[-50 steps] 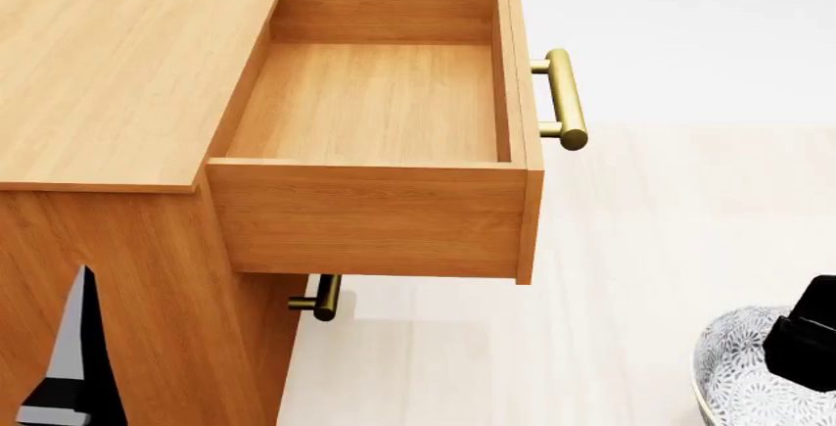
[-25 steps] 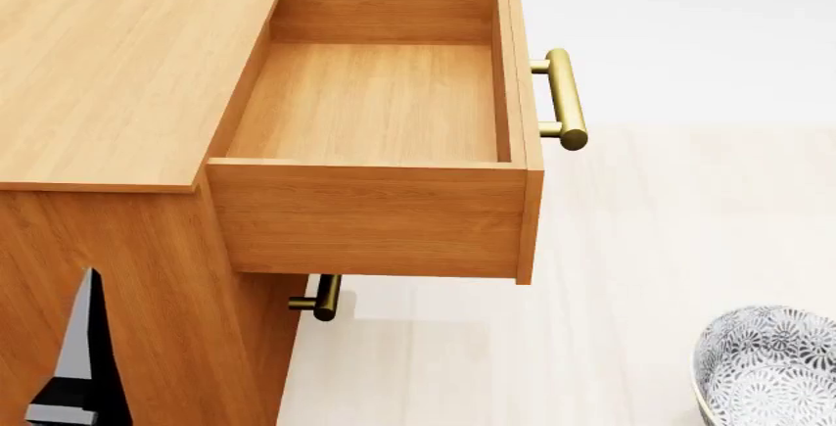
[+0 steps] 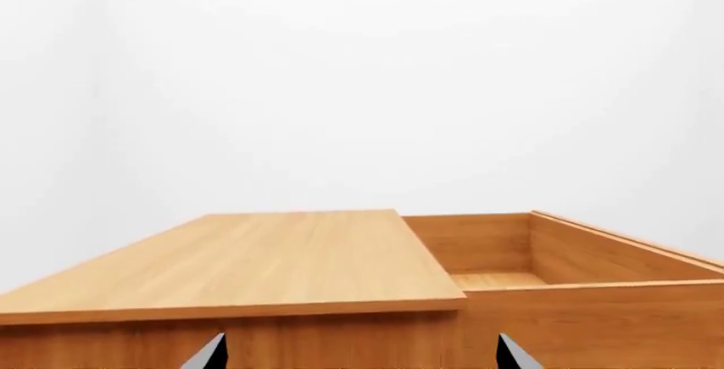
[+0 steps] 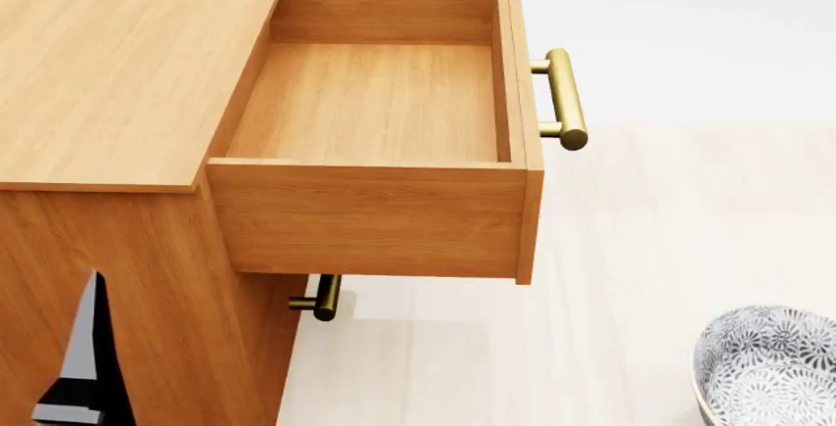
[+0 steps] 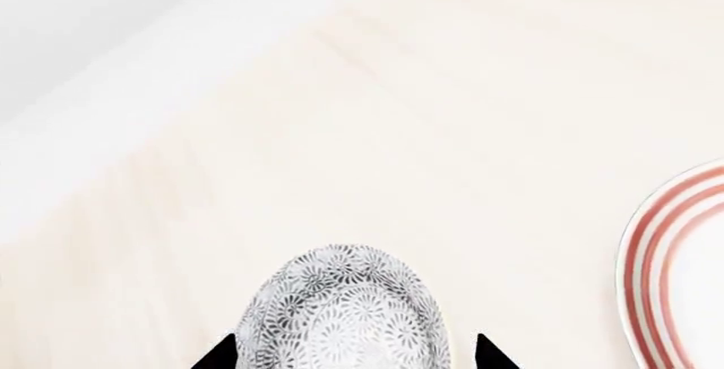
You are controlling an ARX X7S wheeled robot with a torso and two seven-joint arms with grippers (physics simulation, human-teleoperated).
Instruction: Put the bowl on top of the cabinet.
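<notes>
In the left wrist view we see the cabinet (image 3: 237, 263) from the level of its flat top, orange-brown wood with a fine grain. Beside the top, the upper drawer (image 3: 565, 276) stands pulled out and we look into its box. Two dark fingertips (image 3: 209, 354) of the left gripper (image 3: 359, 356) show at the picture's edge, well apart from each other, with nothing between them: the jaws are open.

In the head view the cabinet (image 4: 117, 64) fills the left part, and the drawer (image 4: 372, 103) sticks out toward the right with its brass handle (image 4: 562, 98). A second handle (image 4: 320, 299) shows under it. The left gripper (image 4: 85, 367) shows low at the left, in front of the cabinet's side. The bowl (image 4: 770, 367) sits on the pale floor (image 4: 627, 250) at the lower right corner, well apart from the cabinet. It is deep and round, white with a dense black flower pattern.

In the right wrist view the bowl (image 5: 351, 314) lies on the floor, its pattern covering the whole surface. The two dark tips of the right gripper (image 5: 351, 356) stand one at each side of the bowl; the jaws are spread, and we cannot tell if they touch it. A plate (image 5: 667, 276) with red rings lies near.
</notes>
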